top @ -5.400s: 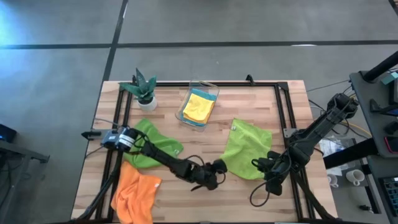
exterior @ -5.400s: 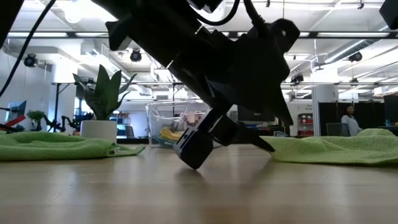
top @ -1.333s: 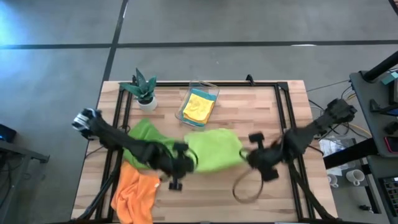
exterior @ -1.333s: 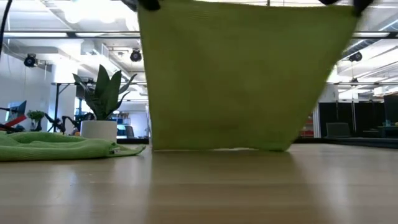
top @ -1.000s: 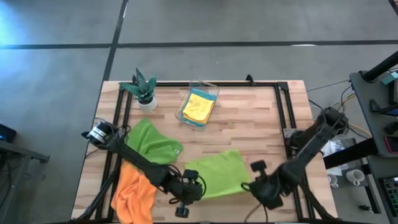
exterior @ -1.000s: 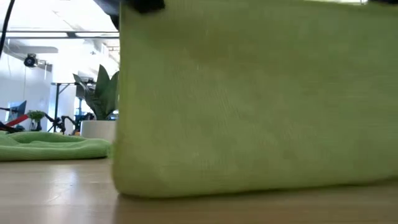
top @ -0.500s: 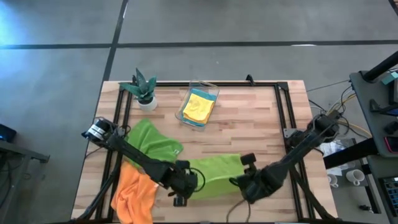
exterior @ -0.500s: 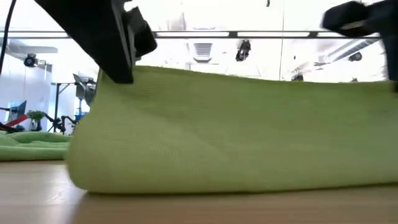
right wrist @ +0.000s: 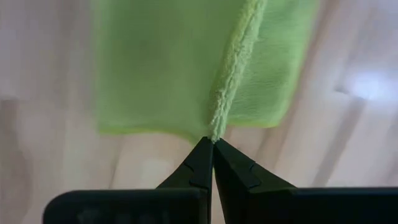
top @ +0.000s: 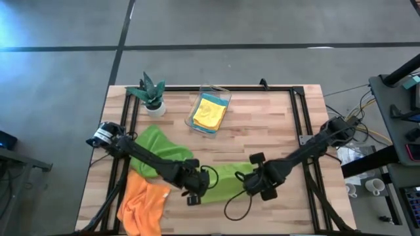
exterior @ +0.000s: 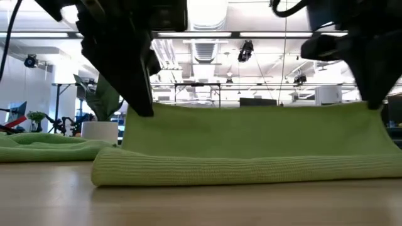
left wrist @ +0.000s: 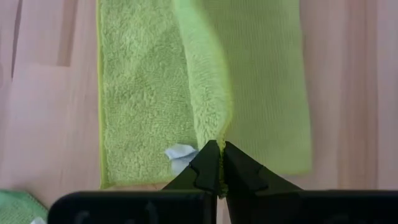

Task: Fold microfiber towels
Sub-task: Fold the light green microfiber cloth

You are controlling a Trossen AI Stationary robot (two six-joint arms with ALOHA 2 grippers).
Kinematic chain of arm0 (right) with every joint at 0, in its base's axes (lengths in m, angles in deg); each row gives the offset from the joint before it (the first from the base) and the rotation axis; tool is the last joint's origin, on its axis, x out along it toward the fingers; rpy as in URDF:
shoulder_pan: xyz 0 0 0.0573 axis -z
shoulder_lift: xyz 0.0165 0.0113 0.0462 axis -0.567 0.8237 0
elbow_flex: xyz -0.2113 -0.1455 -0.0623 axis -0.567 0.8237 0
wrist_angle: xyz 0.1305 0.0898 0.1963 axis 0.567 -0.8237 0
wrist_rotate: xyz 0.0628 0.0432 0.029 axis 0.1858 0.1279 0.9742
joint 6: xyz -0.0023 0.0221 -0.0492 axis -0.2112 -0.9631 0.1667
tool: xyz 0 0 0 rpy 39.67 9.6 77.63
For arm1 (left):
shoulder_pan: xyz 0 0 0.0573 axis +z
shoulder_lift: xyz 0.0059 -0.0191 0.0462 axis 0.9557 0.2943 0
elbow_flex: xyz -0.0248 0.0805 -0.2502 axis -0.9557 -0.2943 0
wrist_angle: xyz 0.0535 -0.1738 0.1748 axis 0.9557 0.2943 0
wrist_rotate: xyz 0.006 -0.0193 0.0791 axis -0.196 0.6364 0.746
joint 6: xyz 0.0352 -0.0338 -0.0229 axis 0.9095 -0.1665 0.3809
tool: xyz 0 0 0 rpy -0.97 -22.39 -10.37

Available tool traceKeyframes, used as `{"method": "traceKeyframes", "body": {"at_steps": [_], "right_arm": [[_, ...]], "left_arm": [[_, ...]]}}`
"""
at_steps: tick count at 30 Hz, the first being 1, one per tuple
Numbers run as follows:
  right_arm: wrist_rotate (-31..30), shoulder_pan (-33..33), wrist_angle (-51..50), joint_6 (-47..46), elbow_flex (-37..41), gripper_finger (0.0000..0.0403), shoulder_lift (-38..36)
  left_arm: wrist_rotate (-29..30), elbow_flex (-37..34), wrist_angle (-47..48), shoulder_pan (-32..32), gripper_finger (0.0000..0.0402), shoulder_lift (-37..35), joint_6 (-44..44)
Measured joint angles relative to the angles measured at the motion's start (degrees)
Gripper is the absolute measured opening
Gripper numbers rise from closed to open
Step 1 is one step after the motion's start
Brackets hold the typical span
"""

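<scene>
A lime green towel (top: 226,181) lies near the table's front, doubled over itself. Its fold (exterior: 251,171) rests on the wood, and its upper layer rises to both grippers. My left gripper (top: 195,185) is shut on the towel's left end. My right gripper (top: 251,181) is shut on its right end. A darker green towel (top: 161,149) and an orange towel (top: 141,206) lie in heaps at the left. Yellow and blue towels (top: 210,113) sit in a clear bin. My left gripper pinches the lime towel's raised fuzzy edge (left wrist: 214,127) at its left corner between two shut fingers, slanting down from above. The upper layer hangs from the fingers (exterior: 143,100) down to the fold on the table. My right gripper pinches the same raised edge (right wrist: 219,118) at its right corner between two shut fingers, pointing down. The edge (exterior: 264,107) runs straight and nearly level between the two grippers. The lower layer lies flat on the wood.
A small potted plant (top: 151,94) stands at the far left corner. The clear bin (top: 209,108) stands at the far middle. A black frame rail (top: 298,111) runs along the table's right side. Bare wood (top: 269,131) shows at the far right.
Both grippers have carried the towel's held edge toward the far edge and down, and the right one has also gone toward the left. The towel hung as a tall sheet before. Now it is laid over itself, with a fold resting on the table nearest the front.
</scene>
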State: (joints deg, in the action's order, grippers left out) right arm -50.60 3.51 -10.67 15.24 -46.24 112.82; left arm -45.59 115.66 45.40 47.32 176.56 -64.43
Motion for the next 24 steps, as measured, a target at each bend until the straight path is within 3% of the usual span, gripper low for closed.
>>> {"method": "traceKeyframes", "body": {"at_steps": [10, 19, 24], "right_arm": [[-2.31, 2.07, 0.32, 0.30, 0.54, 0.0008, -0.01], [-2.31, 3.62, 0.42, -0.43, 1.14, 0.0009, -0.01], [-2.10, 3.96, 0.82, -0.80, 2.09, 0.0039, -0.01]], "left_arm": [[5.43, -1.74, -0.24, 1.54, 0.0000, 0.11, 0.98], [5.55, -4.16, 0.82, 2.01, 0.0000, 0.11, -0.46], [8.29, -4.20, 0.76, 2.03, 0.0001, 0.11, -0.10]]}}
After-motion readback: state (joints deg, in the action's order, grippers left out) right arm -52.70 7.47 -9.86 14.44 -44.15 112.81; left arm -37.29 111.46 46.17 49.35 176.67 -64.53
